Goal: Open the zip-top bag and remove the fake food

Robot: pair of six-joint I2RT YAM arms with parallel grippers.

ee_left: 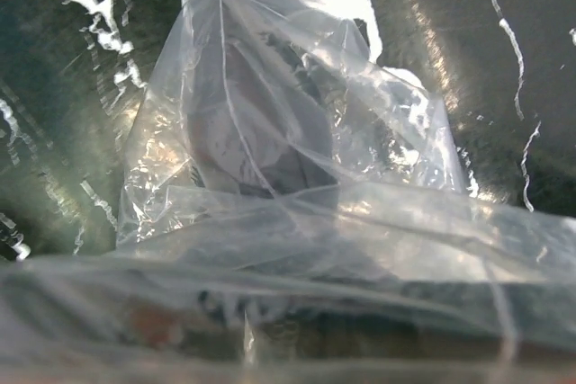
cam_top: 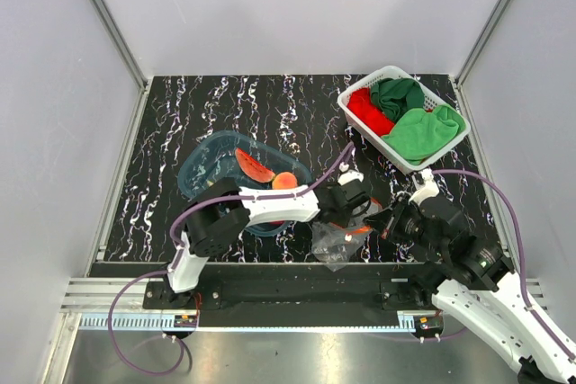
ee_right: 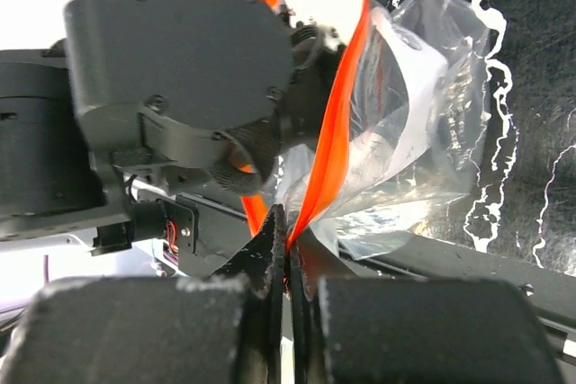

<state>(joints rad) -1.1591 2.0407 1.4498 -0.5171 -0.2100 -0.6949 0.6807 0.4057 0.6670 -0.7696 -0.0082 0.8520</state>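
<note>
**Top external:** zip-top bag (cam_top: 335,245) near, centre-right, between both grippers. Left gripper (cam_top: 349,218) at its far-left side, right gripper (cam_top: 378,225) at its right side. Fake food (cam_top: 284,181) in blue tub (cam_top: 193,168), left of bag.

**Left wrist:** bag film covers lens, own fingers hidden. Grasp: cannot tell. Bag contents unclear.

**Right wrist:** right gripper clenched on orange-red zip strip (ee_right: 337,132). Strip's long axis runs up and away from pinch, past left gripper body. Right gripper likely nearer bag mouth.
</note>
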